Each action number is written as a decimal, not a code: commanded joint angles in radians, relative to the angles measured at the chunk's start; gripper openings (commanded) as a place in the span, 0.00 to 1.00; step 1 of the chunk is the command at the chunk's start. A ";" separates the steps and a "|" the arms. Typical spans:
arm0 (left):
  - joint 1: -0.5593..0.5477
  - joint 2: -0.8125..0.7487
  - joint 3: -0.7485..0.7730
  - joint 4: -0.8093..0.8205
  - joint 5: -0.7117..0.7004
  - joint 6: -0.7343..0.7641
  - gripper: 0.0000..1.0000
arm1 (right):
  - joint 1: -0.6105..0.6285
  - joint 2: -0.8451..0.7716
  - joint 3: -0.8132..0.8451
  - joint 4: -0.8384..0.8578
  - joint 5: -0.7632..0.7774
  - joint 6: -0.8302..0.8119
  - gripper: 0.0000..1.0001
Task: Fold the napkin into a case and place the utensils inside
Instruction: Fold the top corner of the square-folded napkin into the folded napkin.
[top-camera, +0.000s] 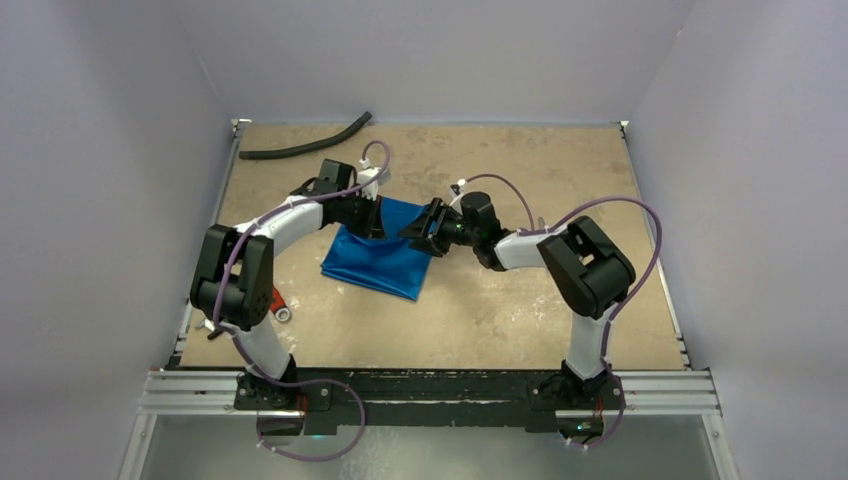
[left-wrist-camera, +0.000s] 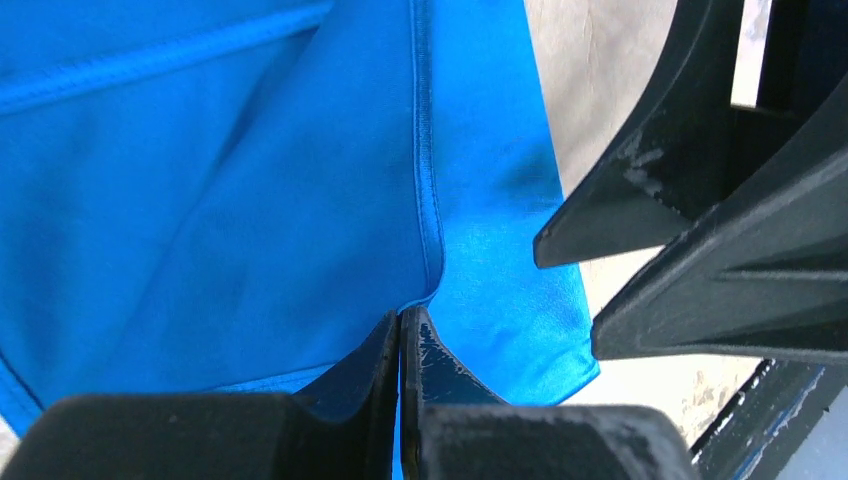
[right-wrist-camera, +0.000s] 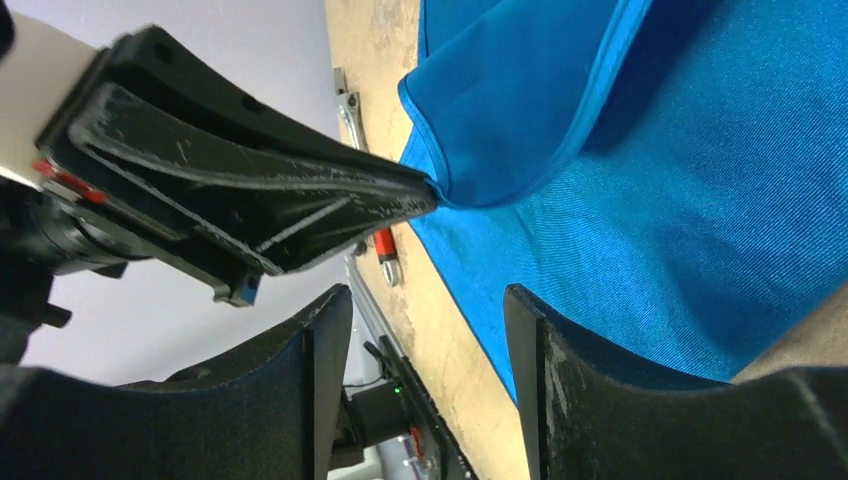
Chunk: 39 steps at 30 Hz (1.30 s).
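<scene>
The shiny bright blue satin napkin (top-camera: 385, 265) lies folded on the tan table (top-camera: 520, 300), left jaws pinching its edge, right jaws spread.

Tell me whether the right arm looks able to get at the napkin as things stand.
Probably yes. The right end effector is open right at the napkin, with nothing between them. The left end effector, shut on a raised fold beside it, crowds that side.
</scene>
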 joint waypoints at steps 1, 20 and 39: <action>-0.012 -0.067 -0.028 0.051 0.036 -0.018 0.00 | 0.009 0.022 -0.004 0.070 0.031 0.088 0.62; -0.029 -0.122 -0.069 0.038 0.058 -0.025 0.00 | 0.032 0.070 0.069 0.002 0.126 0.135 0.62; -0.103 -0.179 -0.133 0.073 0.083 -0.089 0.00 | -0.144 -0.201 -0.007 -0.482 0.185 -0.232 0.61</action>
